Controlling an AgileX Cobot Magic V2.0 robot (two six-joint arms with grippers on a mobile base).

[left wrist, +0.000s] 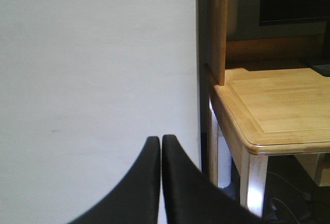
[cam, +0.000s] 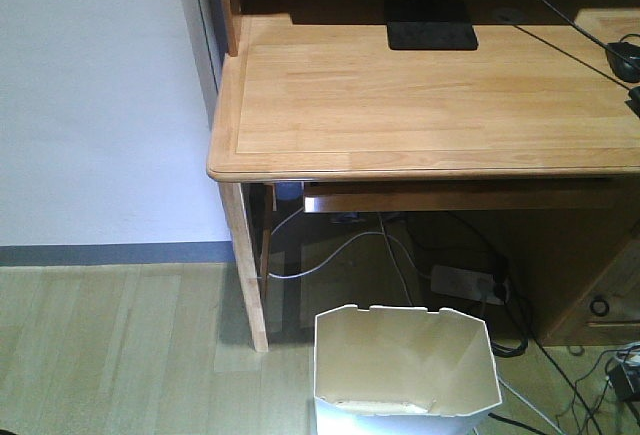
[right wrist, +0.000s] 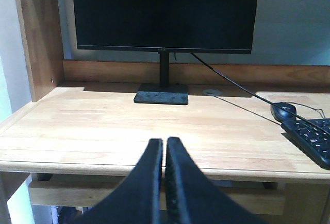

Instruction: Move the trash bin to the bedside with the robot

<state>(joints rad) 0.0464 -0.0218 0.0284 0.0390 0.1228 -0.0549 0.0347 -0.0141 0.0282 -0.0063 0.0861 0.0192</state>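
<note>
Two clenched, empty: left end effector (left wrist: 160,138), right end effector (right wrist: 164,140) | bin (cam: 405,370) on floor (cam: 120,355) before surface (cam: 400,105), untouched | bed out of view | open wide, pinch rim (cam: 400,309) firmly, avoid cables (cam: 330,260)

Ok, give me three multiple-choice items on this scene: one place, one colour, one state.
1. Where does the trash bin stand? A) on a shelf B) on the floor before the desk C) beside a bed
2. What colour is the bin? A) white B) black C) blue
3. The right gripper is: A) open wide B) shut on the bin C) shut, empty
Answers: B, it sits on the floor below the desk's edge; A, its walls are white; C, its fingers meet with nothing between.
</note>
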